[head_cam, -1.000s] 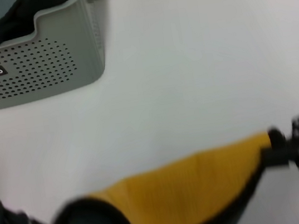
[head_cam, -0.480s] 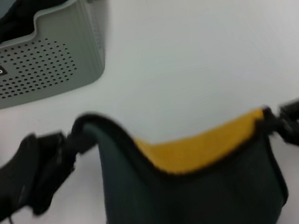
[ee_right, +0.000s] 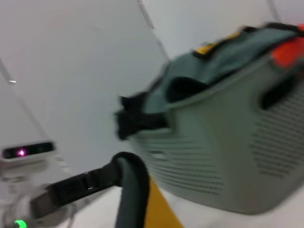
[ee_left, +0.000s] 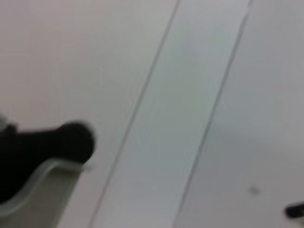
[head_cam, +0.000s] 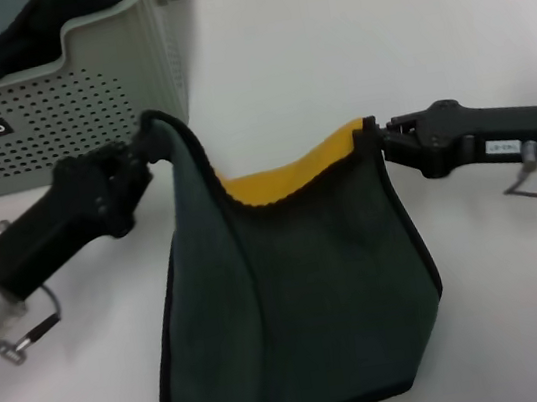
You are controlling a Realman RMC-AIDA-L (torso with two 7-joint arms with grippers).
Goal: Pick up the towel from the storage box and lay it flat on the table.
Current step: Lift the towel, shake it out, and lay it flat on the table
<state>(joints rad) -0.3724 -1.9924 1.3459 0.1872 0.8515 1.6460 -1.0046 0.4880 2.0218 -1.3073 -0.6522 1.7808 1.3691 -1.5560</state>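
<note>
Towel hangs in front of the storage box, stretched between both arms above the table. Left end effector is clamped on one top corner, right end effector on the other, so the held edge runs side to side, sagging in the middle with yellow showing behind it. The cloth drapes toward the robot, its lower hem apparently on the table. Laying it flat probably means lowering that top edge away from the body, both arms equally placed
</note>
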